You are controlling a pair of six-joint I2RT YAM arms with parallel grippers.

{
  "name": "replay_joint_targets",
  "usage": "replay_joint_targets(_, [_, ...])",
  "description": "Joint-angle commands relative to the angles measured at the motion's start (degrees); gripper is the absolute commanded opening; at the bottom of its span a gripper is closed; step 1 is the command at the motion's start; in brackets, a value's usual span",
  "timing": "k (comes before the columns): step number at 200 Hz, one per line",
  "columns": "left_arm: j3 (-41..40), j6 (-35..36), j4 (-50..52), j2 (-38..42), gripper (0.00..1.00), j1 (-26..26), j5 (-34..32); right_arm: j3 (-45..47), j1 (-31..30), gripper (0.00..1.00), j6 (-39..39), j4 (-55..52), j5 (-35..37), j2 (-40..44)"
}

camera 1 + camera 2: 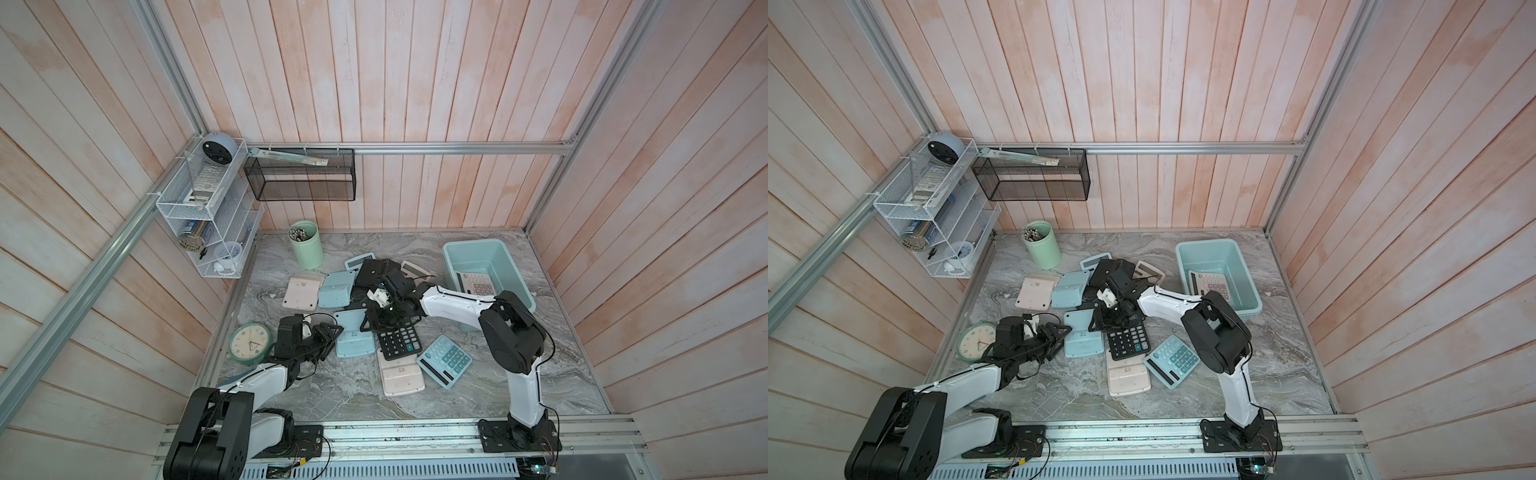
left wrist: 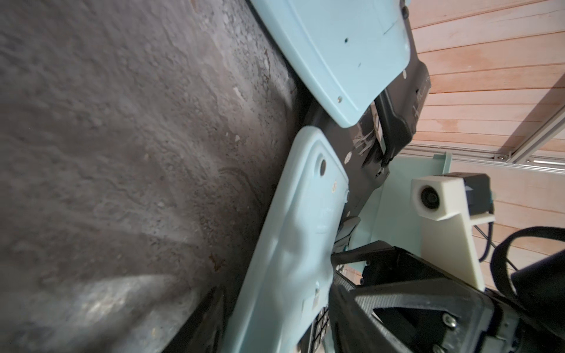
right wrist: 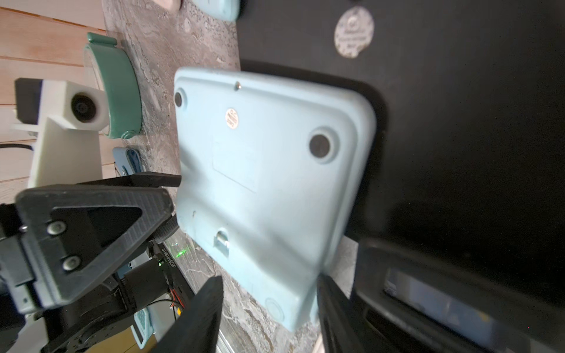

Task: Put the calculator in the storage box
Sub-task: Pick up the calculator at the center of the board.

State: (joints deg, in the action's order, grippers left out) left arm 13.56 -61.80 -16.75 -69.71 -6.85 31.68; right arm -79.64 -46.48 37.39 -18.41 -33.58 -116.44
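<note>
Your light blue calculator [image 1: 353,338] lies face down in the pile, just beside the black calculator [image 1: 399,343]. The left gripper [image 3: 175,204] meets its left edge, though those fingers are still closing and have not clamped yet, and the right gripper [image 3: 270,278] stands part open astride one end, with a strip of table showing beside one finger. You have bare marble tabletop [image 1: 540,365] at front right, inside wood-plank walls [image 1: 415,83]. At back right, the teal storage box [image 1: 505,266] holds one white calculator [image 1: 477,284].

A round sticker [image 3: 231,118] on the light blue calculator [image 3: 275,189] underside reads "QC"; other print is too blurred.
</note>
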Motion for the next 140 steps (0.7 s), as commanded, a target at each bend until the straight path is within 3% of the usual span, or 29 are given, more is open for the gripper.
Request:
replay_joint_targets(1, [-0.5, 0.1, -4.2, -0.9, 0.47, -0.2, 1.2, 1.8, -0.6, 0.56, 3.8, 7.0, -4.9, -0.7])
replay_joint_targets(62, [-0.5, 0.1, -4.8, -0.5, 0.38, 0.0, 1.4, 5.9, -0.6, 0.53, 10.6, 18.2, -9.5, 0.5])
replay_joint_targets(95, [-0.1, -0.6, -3.7, 2.2, 0.29, 0.4, 2.1, 5.5, -0.5, 0.52, 8.8, 14.6, -7.1, 1.0])
replay_joint_targets(140, [2.0, 0.9, 5.0, 9.2, 0.16, 0.5, 1.5, 6.0, -0.4, 0.52, 8.5, 13.6, -6.0, 2.2])
